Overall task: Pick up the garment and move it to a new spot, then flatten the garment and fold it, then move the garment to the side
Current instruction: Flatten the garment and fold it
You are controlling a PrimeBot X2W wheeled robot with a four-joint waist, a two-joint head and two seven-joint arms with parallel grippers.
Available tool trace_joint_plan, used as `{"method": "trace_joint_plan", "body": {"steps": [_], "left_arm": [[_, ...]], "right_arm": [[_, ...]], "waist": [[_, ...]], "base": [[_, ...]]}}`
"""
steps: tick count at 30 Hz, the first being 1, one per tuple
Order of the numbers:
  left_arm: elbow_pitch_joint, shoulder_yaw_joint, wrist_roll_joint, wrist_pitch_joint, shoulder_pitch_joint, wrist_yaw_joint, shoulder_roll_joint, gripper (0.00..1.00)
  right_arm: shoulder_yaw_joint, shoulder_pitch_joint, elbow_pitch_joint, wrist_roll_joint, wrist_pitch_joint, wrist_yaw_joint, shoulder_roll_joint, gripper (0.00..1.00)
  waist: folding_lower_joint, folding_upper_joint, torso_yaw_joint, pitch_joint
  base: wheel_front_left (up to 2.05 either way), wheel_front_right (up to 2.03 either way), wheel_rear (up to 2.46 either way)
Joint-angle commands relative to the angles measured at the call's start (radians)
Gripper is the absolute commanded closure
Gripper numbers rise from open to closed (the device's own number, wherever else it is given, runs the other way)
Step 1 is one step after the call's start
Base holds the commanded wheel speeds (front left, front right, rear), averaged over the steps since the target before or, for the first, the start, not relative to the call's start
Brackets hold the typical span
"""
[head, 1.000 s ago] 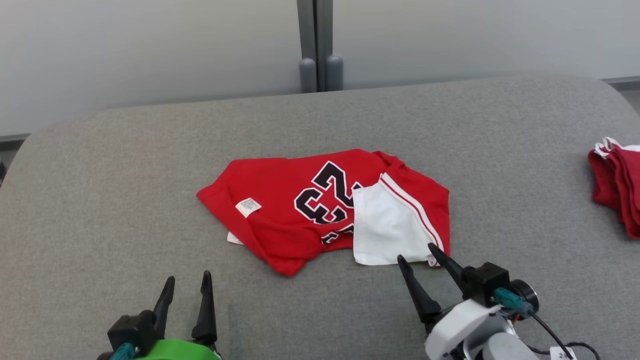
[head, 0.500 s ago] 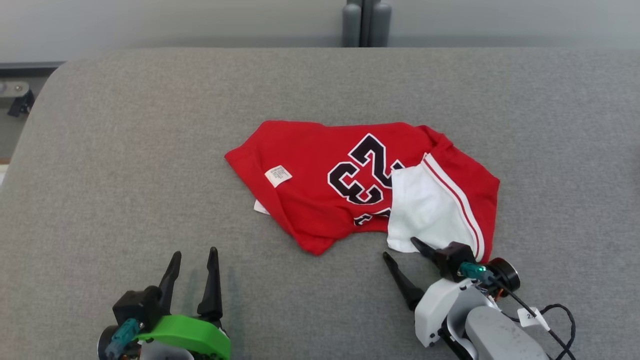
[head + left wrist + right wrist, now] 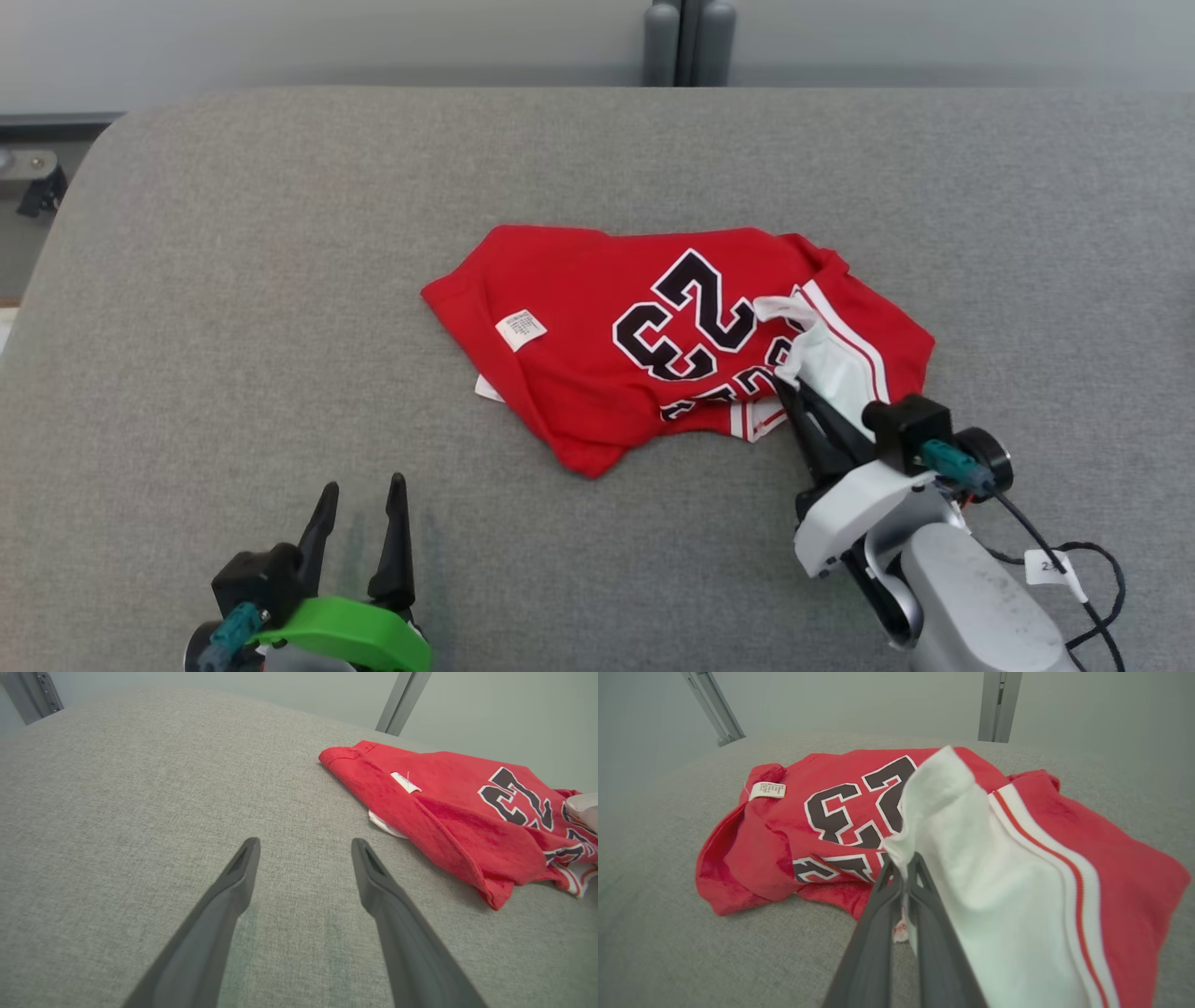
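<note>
The garment [image 3: 597,322] is a red jersey with black-and-white numbers and a white panel, lying rumpled on the grey cushion [image 3: 233,280]. My right gripper [image 3: 782,385] is shut on the white panel's near edge, bunching it. In the right wrist view the pinched white cloth [image 3: 971,858] rises over my right gripper [image 3: 903,865]. My left gripper [image 3: 359,490] stands open near the front edge, well left of the garment, nothing between its fingers. The left wrist view has the left gripper [image 3: 303,847] over bare cushion, with the garment [image 3: 444,807] to its upper right.
A grey wall runs behind the cushion, with a double metal post [image 3: 686,42] at mid-back. The cushion's rounded left corner [image 3: 89,168] drops off to the floor. A black cable [image 3: 1074,569] trails from my right wrist.
My right gripper pushed in at the white panel's edge and closed on it, so the panel bunched and more lettering shows. The camera shifted between the first two frames. The left gripper stayed put.
</note>
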Motion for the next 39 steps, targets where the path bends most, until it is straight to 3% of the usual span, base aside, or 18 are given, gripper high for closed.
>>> {"method": "trace_joint_plan", "body": {"steps": [1,11,25,32,39], "left_arm": [[0.004,0.000,0.001,0.000,0.020,-0.003,0.002,0.00],[0.012,-0.024,-0.018,0.000,0.075,0.002,0.002,0.00],[0.014,-0.028,-0.002,0.000,0.091,0.003,0.002,0.00],[0.024,-0.031,-0.001,0.000,0.093,0.001,0.002,0.00],[0.019,-0.036,-0.006,0.000,0.092,0.001,0.002,0.00]], "right_arm": [[-0.013,0.017,-0.047,-0.003,0.000,-0.001,-0.016,1.00],[-0.055,-0.056,-0.297,0.067,0.000,-0.001,-0.089,1.00],[-0.194,-0.217,-0.196,0.038,0.000,-0.001,-0.191,1.00],[-0.118,-0.311,-0.250,0.052,0.001,-0.001,-0.204,1.00],[-0.035,-0.407,-0.293,0.059,0.072,-0.001,-0.236,1.00]], "waist": [[0.0000,0.0000,-0.039,-0.047],[0.0000,0.0000,-0.077,-0.142],[0.0000,0.0000,-0.048,-0.129],[0.0000,0.0000,-0.046,-0.146],[0.0000,0.0000,-0.049,-0.143]], "base": [[0.00,0.00,0.00],[0.00,0.00,0.00],[0.00,0.00,0.00],[0.00,0.00,0.00],[0.00,0.00,0.00]]}}
